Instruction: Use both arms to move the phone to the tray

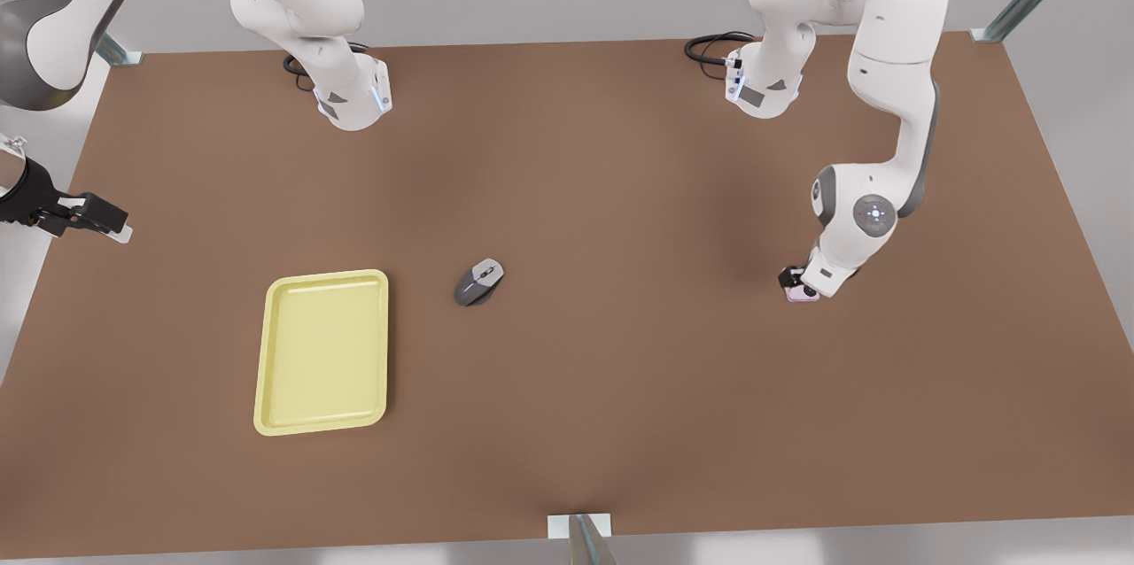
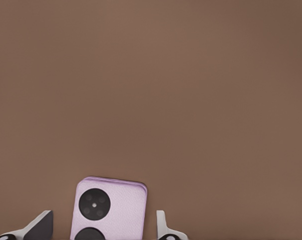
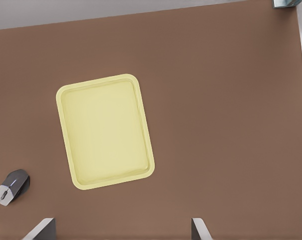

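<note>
The pale pink phone (image 2: 110, 210) lies flat on the brown table at the front view's right (image 1: 803, 296). My left gripper (image 2: 103, 231) is low over it and open, one finger on each side of the phone with a small gap at both. In the front view this gripper (image 1: 799, 281) covers most of the phone. The yellow tray (image 1: 323, 351) rests on the table at the front view's left, with nothing in it. My right gripper (image 1: 99, 220) hangs open high above the table's left edge, and its wrist view looks down on the tray (image 3: 105, 131).
A grey computer mouse (image 1: 479, 282) lies between tray and phone, close to the tray's right side, and appears in the right wrist view (image 3: 12, 186). Both arm bases (image 1: 353, 100) stand at the back of the table. A metal bracket (image 1: 580, 530) sits at the front edge.
</note>
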You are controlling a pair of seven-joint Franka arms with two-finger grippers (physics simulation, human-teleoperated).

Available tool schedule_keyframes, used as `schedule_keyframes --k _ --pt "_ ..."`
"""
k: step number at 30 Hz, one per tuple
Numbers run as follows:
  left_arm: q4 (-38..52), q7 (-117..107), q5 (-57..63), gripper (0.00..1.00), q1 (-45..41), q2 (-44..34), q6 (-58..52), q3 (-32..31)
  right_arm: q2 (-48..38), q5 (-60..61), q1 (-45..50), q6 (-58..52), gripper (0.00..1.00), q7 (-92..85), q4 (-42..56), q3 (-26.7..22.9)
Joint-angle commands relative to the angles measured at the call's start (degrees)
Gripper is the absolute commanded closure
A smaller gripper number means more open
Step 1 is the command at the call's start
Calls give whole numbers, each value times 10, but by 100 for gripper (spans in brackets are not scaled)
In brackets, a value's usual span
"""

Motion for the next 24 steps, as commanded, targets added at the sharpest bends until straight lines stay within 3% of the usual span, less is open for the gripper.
schedule_keyframes --k 1,17,21,24 --pt "0 -28 1 0 0 8 36 0 -1 0 0 1 0 -1 0 0" --pt "-13 68 3 0 0 31 33 0 -1 0 -1 1 0 -1 1 0" --pt "-13 68 3 14 -1 33 33 1 -1 0 -1 2 0 -1 1 0" --pt "-13 68 3 18 -1 33 32 1 -1 0 -1 3 0 -1 0 0"
